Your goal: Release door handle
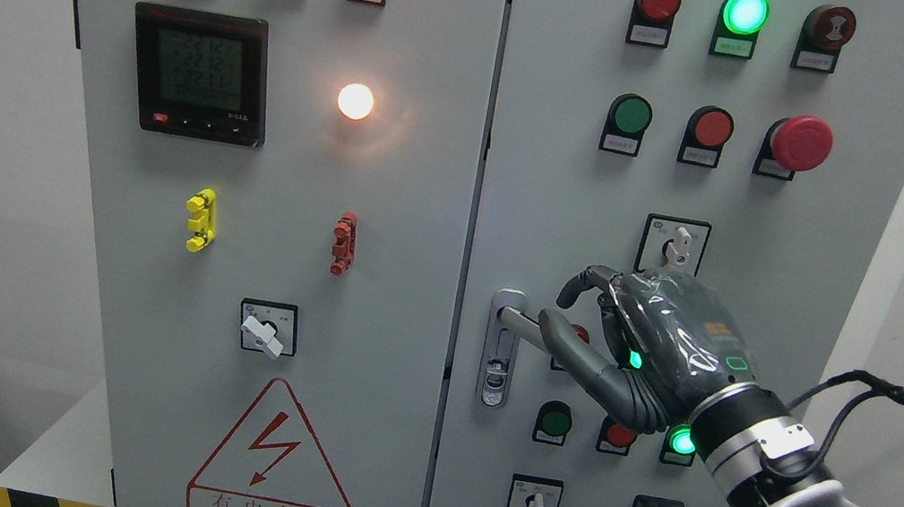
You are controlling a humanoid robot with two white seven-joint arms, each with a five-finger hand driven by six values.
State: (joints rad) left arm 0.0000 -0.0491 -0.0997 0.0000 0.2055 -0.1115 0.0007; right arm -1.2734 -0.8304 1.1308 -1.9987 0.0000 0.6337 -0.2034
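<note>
While the grey electrical cabinet [375, 278] fills most of the view, its two doors meet at a central seam, and the right door [832, 259] carries the task's thing near its left edge. Coming in from the lower right, the right robot hand [585, 329] has its fingers [583, 282] curled loosely above the lever and its thumb [573, 345] across it, apparently no tight clamp. Just beside the seam, the door handle [502, 348] sticks out rightward from its upright lock plate. Judging by that slack hold, letting go needs only spreading the fingers and drawing back.
</note>
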